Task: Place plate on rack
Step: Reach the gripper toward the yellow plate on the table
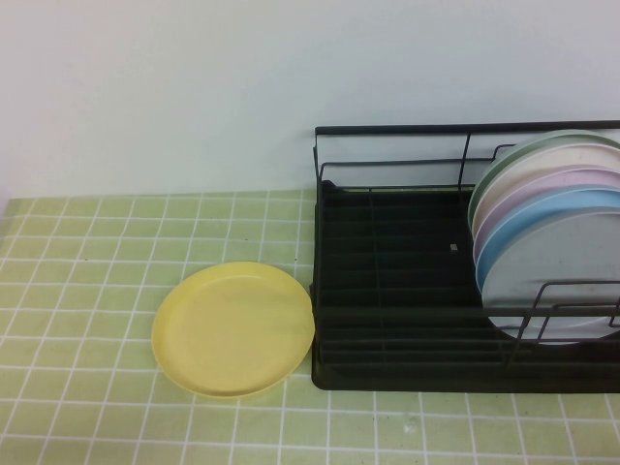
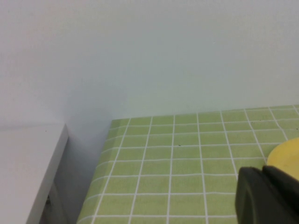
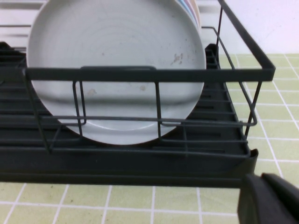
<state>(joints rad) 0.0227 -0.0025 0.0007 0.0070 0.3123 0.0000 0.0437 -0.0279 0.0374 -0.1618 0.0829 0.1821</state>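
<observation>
Just left of the black wire dish rack (image 1: 387,254), the round yellow plastic plate (image 1: 233,327) lies flat on the counter (image 1: 77,291), handy for my left gripper (image 2: 266,192) nearby; my right gripper (image 3: 269,197) faces the rack, both jaws together.

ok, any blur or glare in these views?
High view: even, soft light, only a faint shadow under the yellow plate, no glare. Left wrist view: left gripper, by that plate, is out of focus. Right wrist view: right gripper, before the rack, blurred; grey plate sharp.

Yellow plate (image 1: 232,329) lies flat beside black rack (image 1: 387,262).
</observation>
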